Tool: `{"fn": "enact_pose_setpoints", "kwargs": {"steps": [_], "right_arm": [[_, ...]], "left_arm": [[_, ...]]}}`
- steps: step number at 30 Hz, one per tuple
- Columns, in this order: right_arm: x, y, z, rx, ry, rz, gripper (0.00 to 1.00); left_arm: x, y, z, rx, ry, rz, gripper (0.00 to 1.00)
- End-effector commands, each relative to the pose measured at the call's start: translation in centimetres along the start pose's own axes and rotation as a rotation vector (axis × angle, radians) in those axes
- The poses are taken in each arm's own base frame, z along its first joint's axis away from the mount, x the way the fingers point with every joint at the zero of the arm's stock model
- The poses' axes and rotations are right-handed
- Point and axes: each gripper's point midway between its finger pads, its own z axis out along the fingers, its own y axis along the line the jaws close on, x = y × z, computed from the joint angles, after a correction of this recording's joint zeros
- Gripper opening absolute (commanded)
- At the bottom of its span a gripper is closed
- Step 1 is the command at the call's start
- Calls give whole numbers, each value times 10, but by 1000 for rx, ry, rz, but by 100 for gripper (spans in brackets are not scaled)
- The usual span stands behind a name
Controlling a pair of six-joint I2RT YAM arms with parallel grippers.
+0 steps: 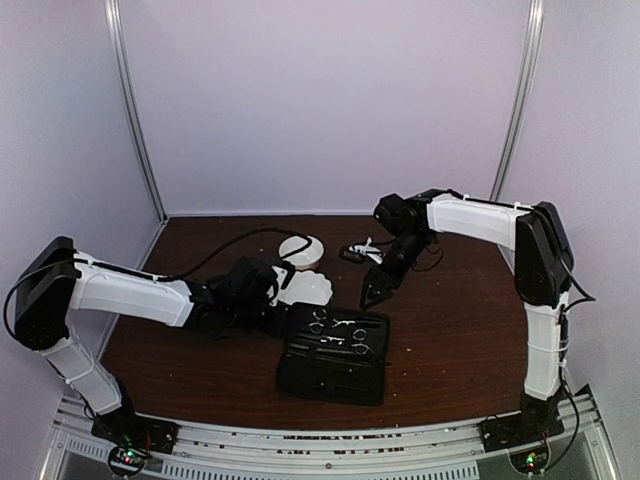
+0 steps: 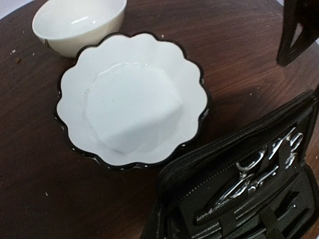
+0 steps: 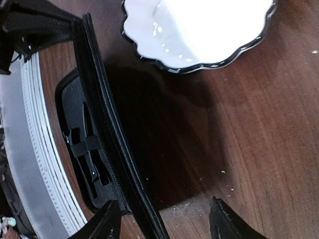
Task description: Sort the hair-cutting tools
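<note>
Two silver scissors lie strapped in the open black case. The scalloped bowl and plain bowl show bare white insides. My left gripper is clenched; my right gripper is released. My right wrist view catches the case edge-on, scissors hidden.

Left arm and right arm: white shell links, bulky black joint housings at elbows and wrists. Black cable loops off the left forearm end; a thinner black one runs down the right arm's upright link. Black base blocks, one per arm, with small red and green lights in front of each. Right gripper fingers matte black, wedge-shaped tips.
</note>
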Motion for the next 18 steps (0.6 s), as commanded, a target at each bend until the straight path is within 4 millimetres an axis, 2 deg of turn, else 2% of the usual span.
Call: {"fn": "enact_pose_setpoints", "kwargs": {"steps": [1, 8, 18], "right_arm": [[-1, 31, 2, -134, 6, -15, 59], [3, 59, 10, -266, 21, -41, 47], [4, 67, 14, -286, 29, -46, 32]], "left_arm": [[-38, -13, -28, 25, -202, 46, 0], [-39, -12, -33, 8, -229, 43, 0], [-37, -11, -34, -8, -228, 46, 0]]}}
